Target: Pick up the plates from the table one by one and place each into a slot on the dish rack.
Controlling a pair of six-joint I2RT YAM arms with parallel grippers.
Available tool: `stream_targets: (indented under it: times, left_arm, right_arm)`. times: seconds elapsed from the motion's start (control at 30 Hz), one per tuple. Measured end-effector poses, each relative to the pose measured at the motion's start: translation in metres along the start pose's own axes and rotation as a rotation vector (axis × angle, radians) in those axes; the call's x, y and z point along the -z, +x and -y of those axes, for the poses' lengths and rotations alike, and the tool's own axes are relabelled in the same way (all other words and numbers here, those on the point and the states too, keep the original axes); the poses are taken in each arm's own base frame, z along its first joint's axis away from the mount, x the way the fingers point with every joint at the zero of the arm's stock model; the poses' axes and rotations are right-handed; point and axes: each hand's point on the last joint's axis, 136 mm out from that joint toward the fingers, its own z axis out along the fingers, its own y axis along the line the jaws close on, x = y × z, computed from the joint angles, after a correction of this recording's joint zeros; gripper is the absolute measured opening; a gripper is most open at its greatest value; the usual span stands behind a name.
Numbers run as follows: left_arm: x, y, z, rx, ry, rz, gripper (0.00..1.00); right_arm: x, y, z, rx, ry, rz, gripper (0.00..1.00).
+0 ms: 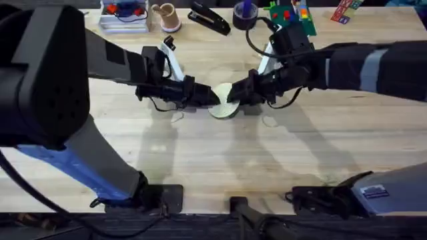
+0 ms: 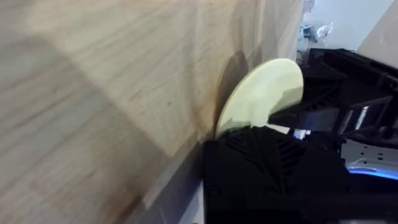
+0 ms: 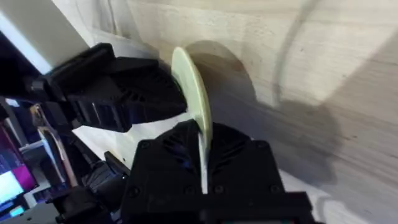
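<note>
Both arms stretched in over the desk from their bases at the near edge, forearms roughly level, meeting nose to nose near the desk's middle, a bit toward the far edge.

Left end effector comes in from the left side, right end effector from the right. The cream-yellow plate sits between them, held on edge above the wood, not lying flat.

Right wrist view: right end effector is clamped on the plate, rim running down between its black fingers; left end effector sits right against the plate's other face.

Left wrist view: plate stands up just past the left arm's own black finger, lower rim hidden behind it. Can't tell if the left one is gripping or only touching.

Far edge of the desk: stapler, dark pen cup, small cup, green board with coloured blocks.
</note>
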Motion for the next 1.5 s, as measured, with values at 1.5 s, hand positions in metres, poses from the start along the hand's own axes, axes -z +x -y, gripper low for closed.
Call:
stream_targets:
  times: [1.5]
  left_arm:
    - [0.105, 0.003, 0.055, -0.264, -0.615, 0.201, 0.041]
  right_arm:
    - [0.149, 0.000, -0.015, 0.027, 0.440, 0.185, 0.031]
